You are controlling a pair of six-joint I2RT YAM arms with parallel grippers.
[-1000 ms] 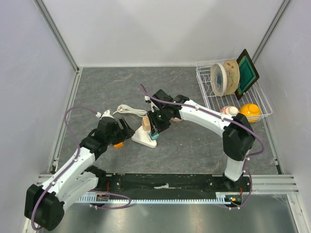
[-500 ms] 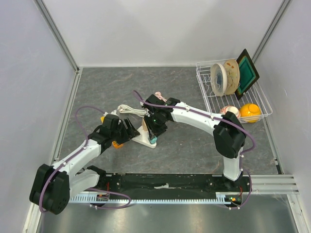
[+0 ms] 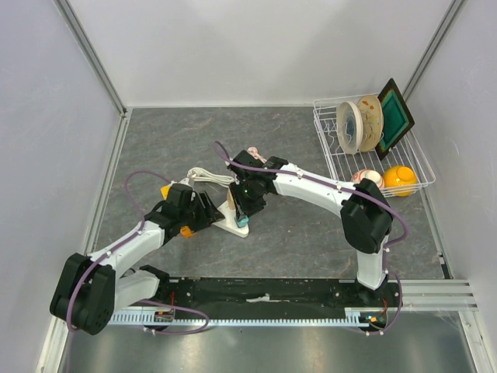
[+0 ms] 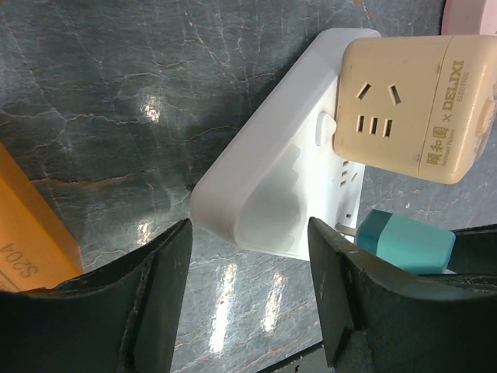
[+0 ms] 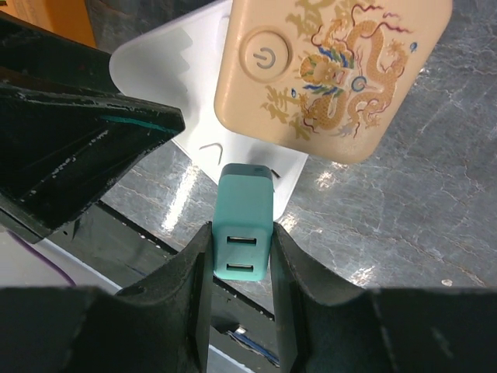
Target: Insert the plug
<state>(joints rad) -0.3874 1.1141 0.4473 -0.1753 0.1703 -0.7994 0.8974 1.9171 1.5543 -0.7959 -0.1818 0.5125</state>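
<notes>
A dark grey, marble-veined table (image 3: 311, 233), walled in by plain white panels on aluminium rails, carries one white power strip (image 4: 264, 186) near its middle. One cream cube adapter (image 4: 411, 109), printed with a dragon, is seated in the strip. The right gripper (image 5: 243, 268) is clamped on the single teal plug (image 5: 243, 221), which hangs nose-down at the strip's face, just beside the adapter on its near side; whether the prongs have entered cannot be told. The left gripper (image 4: 248, 303) has its jaws spread wide at the strip's left end, gripping nothing. One orange block (image 4: 31, 233) lies just left of the strip, and one coiled white cable (image 3: 206, 177) behind it. Well apart, to the far right of the strip, one wire dish rack (image 3: 326, 148) holds two plates (image 3: 349, 127) and one green-framed board (image 3: 394, 116); one orange ball (image 3: 400, 179) sits at the rack's near corner.
</notes>
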